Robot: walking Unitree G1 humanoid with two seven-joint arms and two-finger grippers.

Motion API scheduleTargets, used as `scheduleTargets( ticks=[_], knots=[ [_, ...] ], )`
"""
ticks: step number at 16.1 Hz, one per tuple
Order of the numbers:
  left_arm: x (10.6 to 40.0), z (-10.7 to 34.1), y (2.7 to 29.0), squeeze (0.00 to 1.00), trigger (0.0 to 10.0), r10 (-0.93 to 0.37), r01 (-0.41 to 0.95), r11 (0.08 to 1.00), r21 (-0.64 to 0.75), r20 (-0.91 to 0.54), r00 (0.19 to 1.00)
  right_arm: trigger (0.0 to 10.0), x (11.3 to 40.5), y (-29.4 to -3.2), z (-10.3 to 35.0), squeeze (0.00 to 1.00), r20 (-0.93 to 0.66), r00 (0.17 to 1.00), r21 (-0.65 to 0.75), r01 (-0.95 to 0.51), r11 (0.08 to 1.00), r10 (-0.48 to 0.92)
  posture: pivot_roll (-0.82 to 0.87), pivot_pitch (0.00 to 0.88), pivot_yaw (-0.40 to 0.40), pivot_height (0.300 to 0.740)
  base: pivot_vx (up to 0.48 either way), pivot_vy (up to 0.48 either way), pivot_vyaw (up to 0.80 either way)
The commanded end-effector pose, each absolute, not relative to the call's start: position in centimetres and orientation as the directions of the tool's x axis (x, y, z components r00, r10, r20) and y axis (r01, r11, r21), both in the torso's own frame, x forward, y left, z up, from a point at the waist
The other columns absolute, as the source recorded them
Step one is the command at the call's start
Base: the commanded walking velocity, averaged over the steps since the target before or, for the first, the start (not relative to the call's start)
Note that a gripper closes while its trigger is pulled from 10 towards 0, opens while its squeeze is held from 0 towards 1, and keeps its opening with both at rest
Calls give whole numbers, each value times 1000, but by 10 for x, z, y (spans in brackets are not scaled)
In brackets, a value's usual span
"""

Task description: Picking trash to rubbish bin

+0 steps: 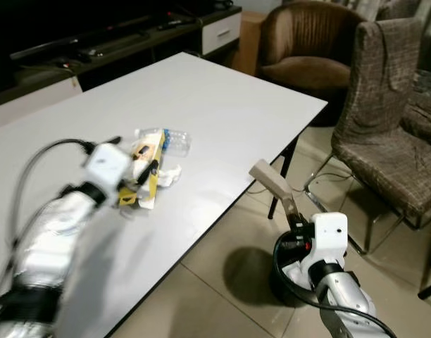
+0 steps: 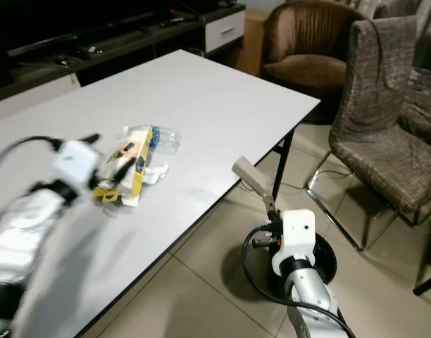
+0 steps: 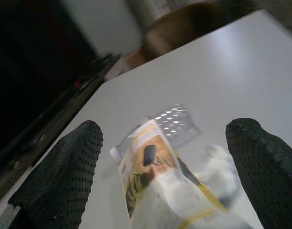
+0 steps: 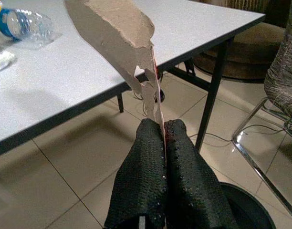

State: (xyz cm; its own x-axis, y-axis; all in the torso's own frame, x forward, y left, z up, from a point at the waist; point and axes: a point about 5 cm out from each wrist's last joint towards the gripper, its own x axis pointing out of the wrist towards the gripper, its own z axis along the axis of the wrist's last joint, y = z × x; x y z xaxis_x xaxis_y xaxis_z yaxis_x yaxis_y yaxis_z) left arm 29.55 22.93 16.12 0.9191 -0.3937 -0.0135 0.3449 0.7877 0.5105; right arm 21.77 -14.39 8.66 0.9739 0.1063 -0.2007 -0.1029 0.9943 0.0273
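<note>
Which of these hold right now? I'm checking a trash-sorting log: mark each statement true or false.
1. The right gripper is shut on a torn cardboard piece. True.
2. The plastic bottle lies on the floor. False: it lies on the white table.
3. The left gripper is open around a yellow wrapper. True.
4. The black bin stands on the table. False: it is on the floor below the right gripper.

Head eyes look down on white table (image 1: 222, 105), wrist cameras close along tools.
</note>
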Motion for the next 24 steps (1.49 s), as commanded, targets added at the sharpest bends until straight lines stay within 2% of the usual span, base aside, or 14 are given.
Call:
scheduleTargets(
  ticks=[1,3,5,6,8,14,16,17,18,19,24],
  knots=[
    [287,168,231,1000,10000,-455,391,755,526,-10,890,10000,218,-145,88,0,-189,978,26,-91,996,94,-17,0,31,740,0,0,0],
    [275,158,235,1000,10000,-486,439,689,577,-82,870,10000,218,-143,88,0,-191,976,38,-97,995,102,2,0,17,740,0,0,0],
    [266,142,244,1000,10000,-476,464,581,669,-184,860,10000,219,-138,87,0,-194,970,28,-142,989,145,11,0,13,740,0,0,0],
    [265,140,245,1000,10000,-474,465,569,678,-191,860,10000,220,-138,86,0,-196,970,27,-141,990,144,11,0,13,740,0,0,0],
    [271,126,249,1000,10000,-404,456,501,735,-267,875,10000,223,-140,85,0,-194,972,33,-126,991,130,14,0,16,740,0,0,0],
    [299,105,235,1000,10000,-315,412,419,809,-296,902,10000,226,-141,86,0,-185,976,28,-110,994,113,-5,0,30,740,0,0,0],
    [312,105,233,1000,10000,-243,339,418,843,-256,936,10000,225,-141,85,0,-191,975,31,-106,994,110,-3,0,32,740,0,0,0],
    [316,106,229,894,10000,-239,314,420,852,-230,943,10000,225,-141,84,0,-193,975,33,-104,994,108,1,0,31,740,0,0,0],
    [317,104,224,35,10000,-245,313,436,844,-223,943,10000,225,-140,84,0,-193,975,35,-103,994,108,2,0,30,740,0,0,0],
    [319,101,221,0,10000,-249,308,426,851,-218,944,10000,225,-139,84,0,-193,975,36,-104,994,109,1,0,30,740,0,0,0],
    [320,88,202,0,10000,-294,292,413,863,-178,939,10000,225,-138,83,0,-194,975,36,-106,994,111,3,0,29,740,0,0,0]
  ],
)
